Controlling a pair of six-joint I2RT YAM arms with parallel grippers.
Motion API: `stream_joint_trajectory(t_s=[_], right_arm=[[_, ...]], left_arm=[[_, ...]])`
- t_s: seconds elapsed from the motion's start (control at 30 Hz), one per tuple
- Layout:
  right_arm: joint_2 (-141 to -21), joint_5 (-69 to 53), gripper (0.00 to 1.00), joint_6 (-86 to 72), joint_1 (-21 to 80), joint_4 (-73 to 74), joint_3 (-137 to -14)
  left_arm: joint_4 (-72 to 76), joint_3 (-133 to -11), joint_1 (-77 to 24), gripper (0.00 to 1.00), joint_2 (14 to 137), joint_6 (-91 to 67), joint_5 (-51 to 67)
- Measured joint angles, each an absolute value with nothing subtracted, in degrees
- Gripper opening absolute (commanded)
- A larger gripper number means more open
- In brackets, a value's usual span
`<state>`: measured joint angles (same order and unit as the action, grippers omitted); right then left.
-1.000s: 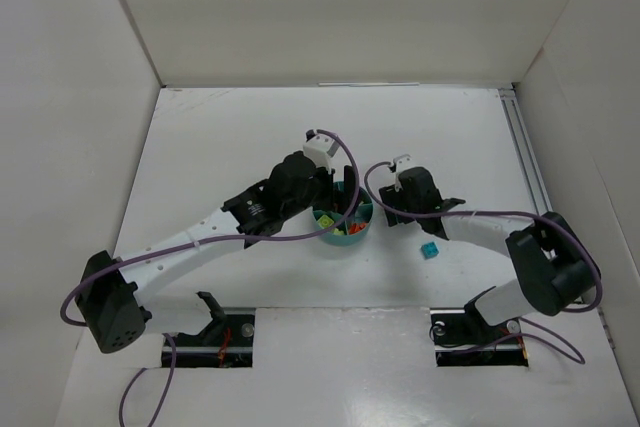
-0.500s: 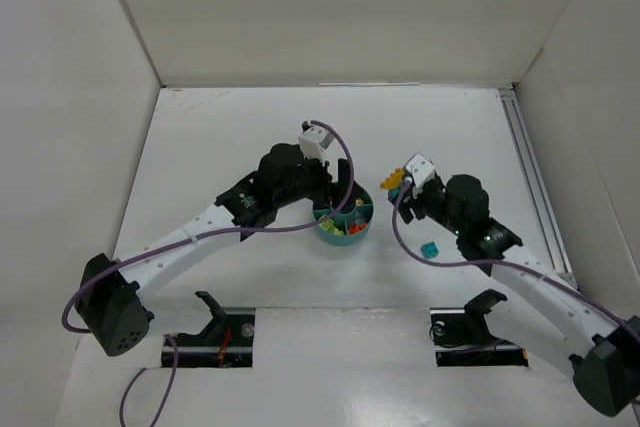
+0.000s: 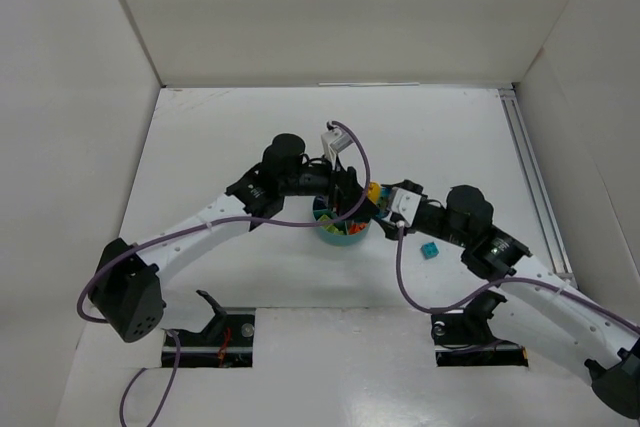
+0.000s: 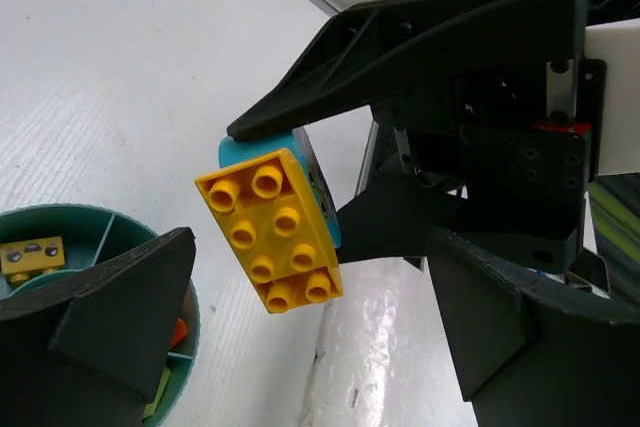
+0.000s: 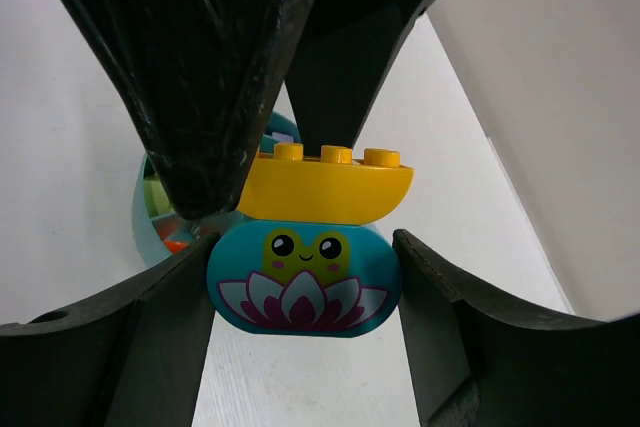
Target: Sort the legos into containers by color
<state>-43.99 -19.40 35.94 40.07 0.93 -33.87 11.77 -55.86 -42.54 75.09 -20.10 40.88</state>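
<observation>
Right end effector [image 3: 379, 199] brought bricks [image 5: 305, 247] beside dish [image 3: 338, 241], facing left arm [image 3: 215, 222].

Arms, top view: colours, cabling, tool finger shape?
Both match: white links on the left arm and right arm, black joint housings, and a purple cable looped along each. Fingers are matte black tapered wedges. A white block sits at each wrist.

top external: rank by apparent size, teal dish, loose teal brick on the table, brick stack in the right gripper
1. Teal dish: clearly largest, even partly covered.
2-3. Loose teal brick and brick stack: they look alike. The stack is partly hidden and possibly nearer the camera, so left unranked.
</observation>
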Motion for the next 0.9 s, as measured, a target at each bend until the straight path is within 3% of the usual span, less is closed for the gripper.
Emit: stream_joint_trajectory(t_s=[0.17, 0.3, 0.33, 0.6, 0.9], right_arm=[[-43.4, -19.4, 0.58, 37.4, 41.6, 1.0, -35.1], [-44.0, -19.7, 0.57, 38.2, 43.1, 1.0, -35.7], [-44.3, -19.6, 0.57, 38.6, 43.4, 1.0, -35.9], [-44.4, -18.7, 0.57, 41.2, 44.4, 1.1, -36.5], [-44.4, -17.0, 0.54, 41.8, 45.1, 1.7, -36.6]], left_arm=[[13.7, -55.9, -42.5, 0.83, 75.4, -21.3, 43.6], [15.2, -55.9, -42.5, 0.59, 75.4, -22.4, 44.5], [15.3, -55.8, -42.5, 0.48, 75.3, -22.4, 44.2], [15.7, -55.5, -40.7, 0.10, 75.4, -25.6, 43.7], [19.1, -53.4, -38.8, 0.04, 75.2, -27.5, 46.7]])
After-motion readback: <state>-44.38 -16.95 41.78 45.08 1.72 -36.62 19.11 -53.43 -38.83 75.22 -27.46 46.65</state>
